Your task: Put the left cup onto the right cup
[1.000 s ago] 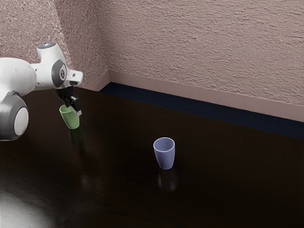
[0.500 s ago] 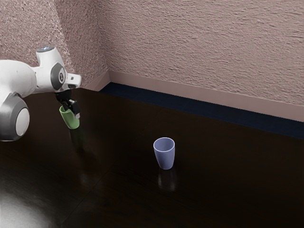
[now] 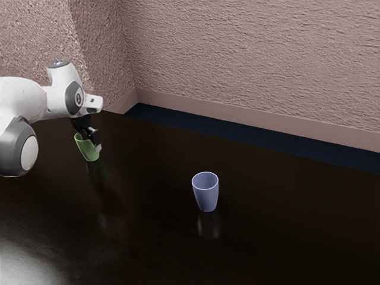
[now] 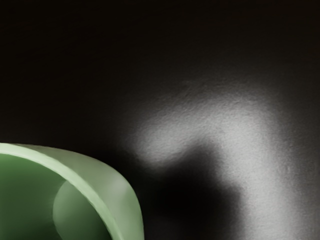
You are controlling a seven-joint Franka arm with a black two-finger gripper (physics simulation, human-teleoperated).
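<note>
While my pincer point(image 3: 89, 136) is at the rim of the green cup point(image 3: 88, 149), not yet clamped on it, that cup stands upright at the left of the frame. It is resting on the bench point(image 3: 285, 231) and is well apart from the lavender cup point(image 3: 205, 191), upright at center. Risk: with a rim-only grip it may swing or slip in transit. If it arrives tilted, it could clip the lavender rim and tip that cup instead of seating.

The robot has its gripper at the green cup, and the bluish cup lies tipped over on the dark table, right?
Not quite. The gripper is at the green cup, but the bluish cup stands upright on the dark table, mouth up; the exterior view shows it.
</note>
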